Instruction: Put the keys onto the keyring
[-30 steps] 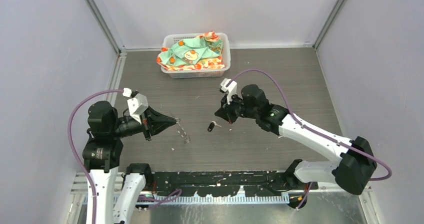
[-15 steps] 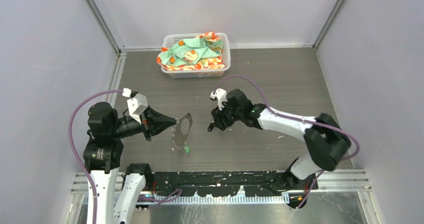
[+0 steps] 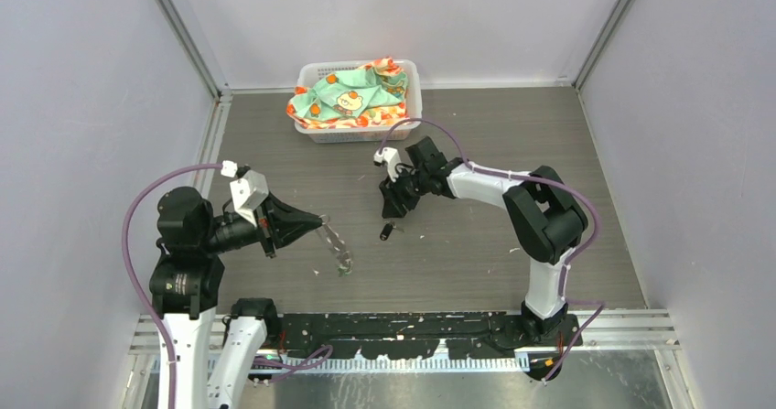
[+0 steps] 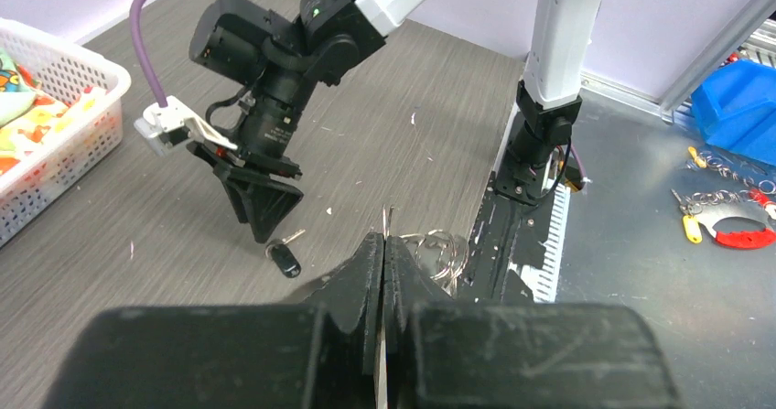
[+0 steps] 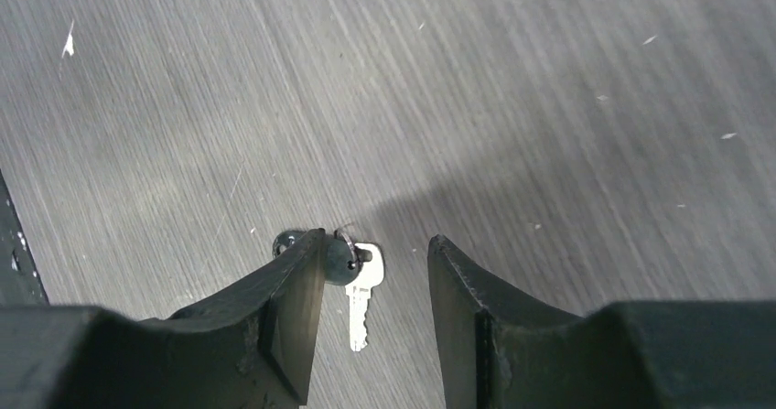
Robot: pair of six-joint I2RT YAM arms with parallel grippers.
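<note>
Overhead, left pincer (image 3: 319,219) clenches keyring (image 3: 336,246); right wrist shows right pincer (image 5: 376,241) parted over black-headed key (image 5: 360,304).

Scanning every view now: no writing, label, brand or number comes through legibly anywhere. The printed cloth (image 3: 352,98) in the white basket (image 3: 357,134) up at twelve o'clock shows only cartoon figures and orange shapes, no words I can make out.
</note>
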